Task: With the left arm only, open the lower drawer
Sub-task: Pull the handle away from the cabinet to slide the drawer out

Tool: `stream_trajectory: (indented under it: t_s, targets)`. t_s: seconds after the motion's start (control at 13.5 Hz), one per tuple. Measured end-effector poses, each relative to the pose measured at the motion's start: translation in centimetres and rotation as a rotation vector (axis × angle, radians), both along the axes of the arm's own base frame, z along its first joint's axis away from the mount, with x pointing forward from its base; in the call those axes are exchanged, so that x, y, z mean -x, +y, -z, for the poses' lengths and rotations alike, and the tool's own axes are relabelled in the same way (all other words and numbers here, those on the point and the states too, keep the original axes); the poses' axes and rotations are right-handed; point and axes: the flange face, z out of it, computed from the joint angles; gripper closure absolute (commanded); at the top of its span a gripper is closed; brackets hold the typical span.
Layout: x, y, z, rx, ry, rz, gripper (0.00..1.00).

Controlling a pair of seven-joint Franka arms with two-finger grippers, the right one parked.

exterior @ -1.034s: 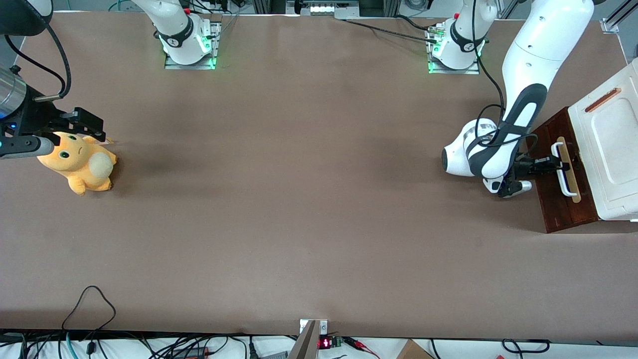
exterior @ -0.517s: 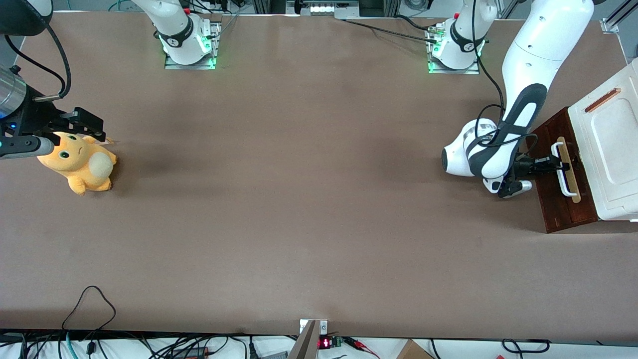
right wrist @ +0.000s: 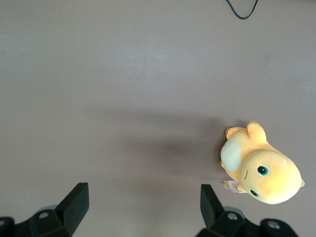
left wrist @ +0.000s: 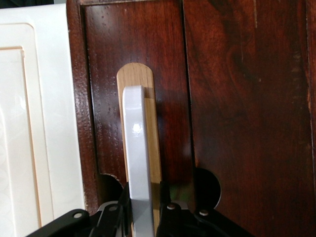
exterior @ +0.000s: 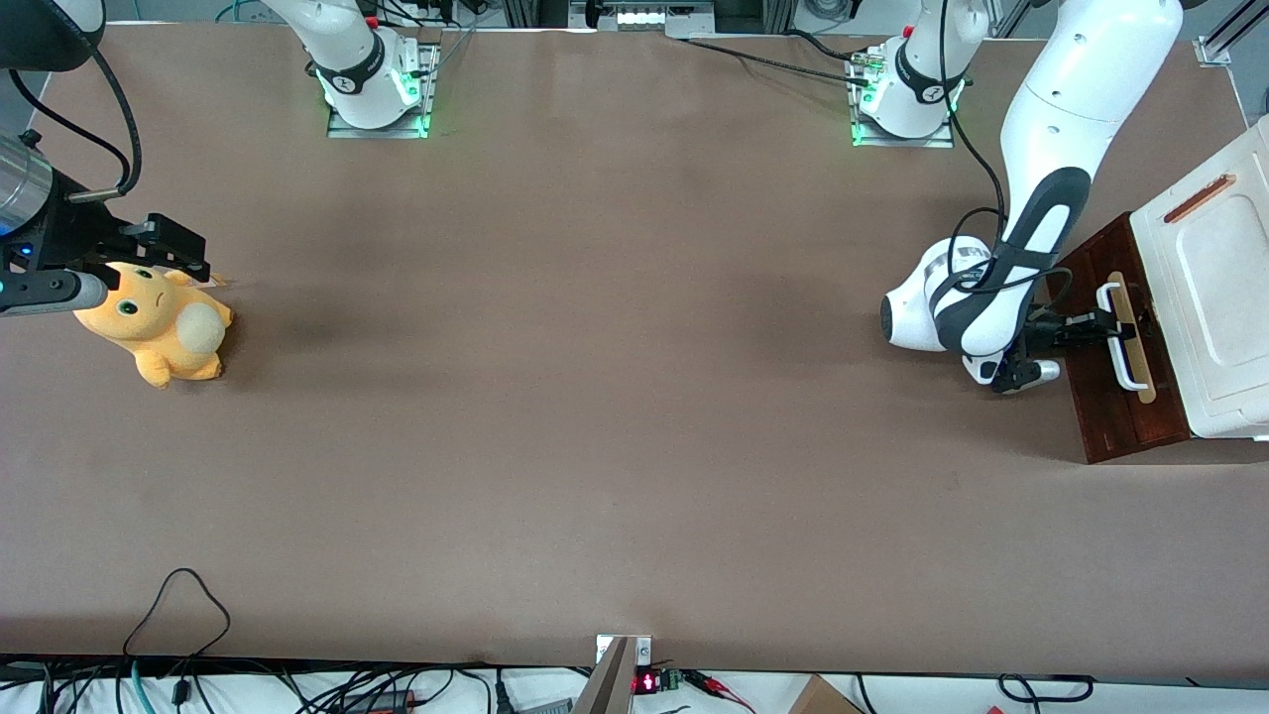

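The lower drawer [exterior: 1110, 416] has a dark reddish-brown front and sits flush in its cabinet at the working arm's end of the table. Its white loop handle [exterior: 1124, 349] lies on a pale wood strip [exterior: 1140, 369]. My left arm [exterior: 1041, 198] reaches down in front of the drawer, and its gripper [exterior: 1106, 325] is around the handle's middle. In the left wrist view the gripper [left wrist: 145, 192] is shut on the handle [left wrist: 136, 148], one black finger on each side. The drawer front [left wrist: 237, 98] fills the view.
The cabinet's white top panel [exterior: 1214, 288] with a copper-coloured slot [exterior: 1200, 198] lies above the drawer front, and shows too in the left wrist view [left wrist: 29, 123]. An orange plush toy [exterior: 159, 322] lies on the table toward the parked arm's end.
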Motion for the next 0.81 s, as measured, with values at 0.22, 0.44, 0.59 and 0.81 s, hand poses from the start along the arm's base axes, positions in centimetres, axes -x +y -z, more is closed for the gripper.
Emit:
stream_trajectory:
  t_s: [0.22,0.44,0.59,0.81]
  targets:
    - [-0.05,-0.02,-0.11,-0.004,0.000,0.000,0.96]
    - [-0.08,-0.02,-0.16,-0.005,-0.008,-0.001,1.00]
    - [-0.07,-0.02,-0.16,-0.005,-0.008,-0.001,1.00]
    - [-0.09,-0.21,-0.14,-0.003,-0.008,0.003,1.00]
